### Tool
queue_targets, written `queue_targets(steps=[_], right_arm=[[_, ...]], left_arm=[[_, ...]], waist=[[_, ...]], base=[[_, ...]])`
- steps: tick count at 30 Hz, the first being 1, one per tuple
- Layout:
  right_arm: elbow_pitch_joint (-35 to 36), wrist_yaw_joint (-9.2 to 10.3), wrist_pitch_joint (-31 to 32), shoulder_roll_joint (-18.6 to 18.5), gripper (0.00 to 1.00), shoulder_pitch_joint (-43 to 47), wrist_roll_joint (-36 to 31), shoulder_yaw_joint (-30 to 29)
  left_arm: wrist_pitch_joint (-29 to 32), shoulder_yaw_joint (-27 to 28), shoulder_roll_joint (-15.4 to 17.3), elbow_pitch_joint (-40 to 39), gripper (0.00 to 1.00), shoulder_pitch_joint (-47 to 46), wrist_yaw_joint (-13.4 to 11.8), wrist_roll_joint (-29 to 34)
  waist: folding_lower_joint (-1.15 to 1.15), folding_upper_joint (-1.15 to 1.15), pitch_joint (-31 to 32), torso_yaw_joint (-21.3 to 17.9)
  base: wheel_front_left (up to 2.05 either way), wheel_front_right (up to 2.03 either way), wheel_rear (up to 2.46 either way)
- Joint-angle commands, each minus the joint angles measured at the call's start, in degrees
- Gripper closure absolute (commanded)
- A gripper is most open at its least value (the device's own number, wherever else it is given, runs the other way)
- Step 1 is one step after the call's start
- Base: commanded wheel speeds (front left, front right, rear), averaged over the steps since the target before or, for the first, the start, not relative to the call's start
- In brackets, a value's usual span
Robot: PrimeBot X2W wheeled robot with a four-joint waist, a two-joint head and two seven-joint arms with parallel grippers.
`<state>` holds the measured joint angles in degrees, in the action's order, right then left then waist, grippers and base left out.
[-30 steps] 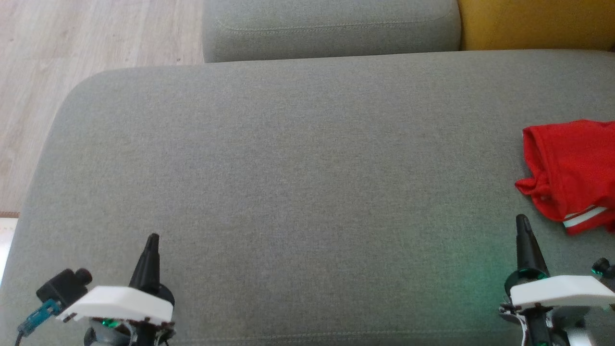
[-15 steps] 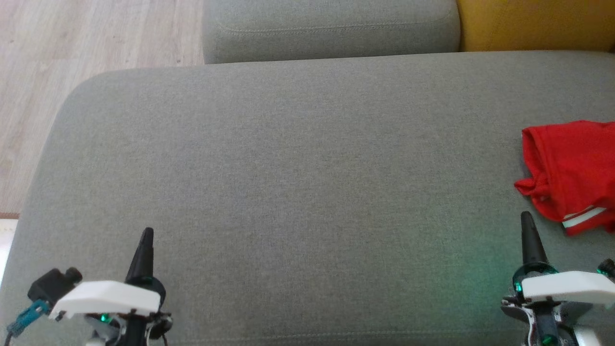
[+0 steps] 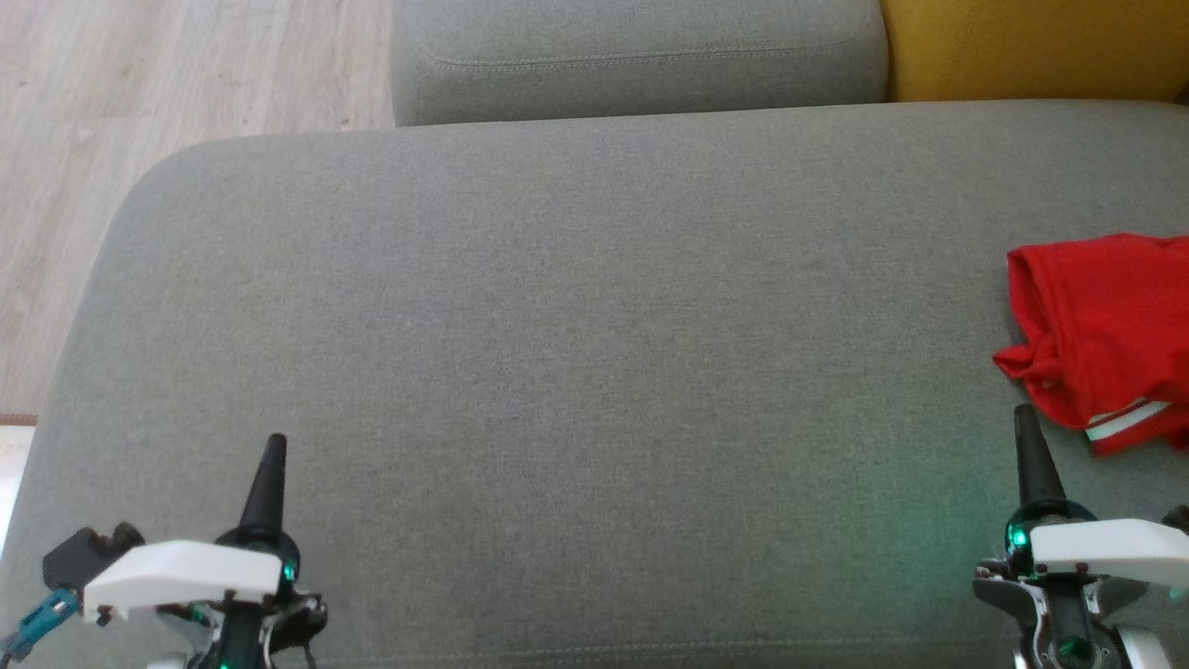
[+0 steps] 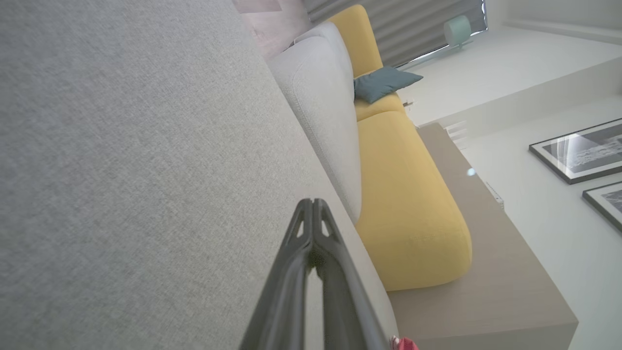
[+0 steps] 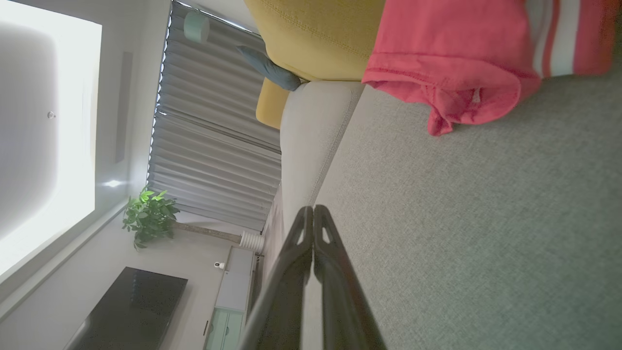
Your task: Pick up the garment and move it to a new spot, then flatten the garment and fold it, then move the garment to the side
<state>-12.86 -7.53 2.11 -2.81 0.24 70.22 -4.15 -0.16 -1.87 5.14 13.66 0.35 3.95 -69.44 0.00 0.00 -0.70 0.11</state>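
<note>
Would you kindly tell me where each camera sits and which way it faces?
Head view: on the head, facing down at the grey fabric sofa seat; left gripper and right gripper at bottom.
Left wrist view: on the left wrist, facing along the seat toward a yellow upholstered sofa; shut fingers show.
Right wrist view: on the right wrist, facing the crumpled red garment; shut fingers show.
Shared: garment, in head and right wrist views.

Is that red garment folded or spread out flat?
Roughly folded, not spread: the red garment lies in doubled layers with a crumpled corner; part is out of view.
</note>
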Motion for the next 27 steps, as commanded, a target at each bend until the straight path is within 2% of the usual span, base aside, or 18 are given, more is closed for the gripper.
queue_targets(steps=[1, 27], right_arm=[[1.46, 0.03, 0.28, -1.25, 1.00, -3.38, 2.17, 0.61], [-0.44, 0.04, 2.37, -1.26, 1.00, -5.56, 18.08, -0.40]], left_arm=[[0.55, 2.28, 0.28, -1.41, 1.00, -3.78, 0.66, -2.01], [4.56, 6.16, -1.10, -0.08, 1.00, -5.79, 2.82, -18.20]], waist=[[0.00, 0.00, 0.03, 0.00], [0.00, 0.00, 0.40, -0.09]], base=[[0.00, 0.00, 0.00], [0.00, 0.00, 0.00]])
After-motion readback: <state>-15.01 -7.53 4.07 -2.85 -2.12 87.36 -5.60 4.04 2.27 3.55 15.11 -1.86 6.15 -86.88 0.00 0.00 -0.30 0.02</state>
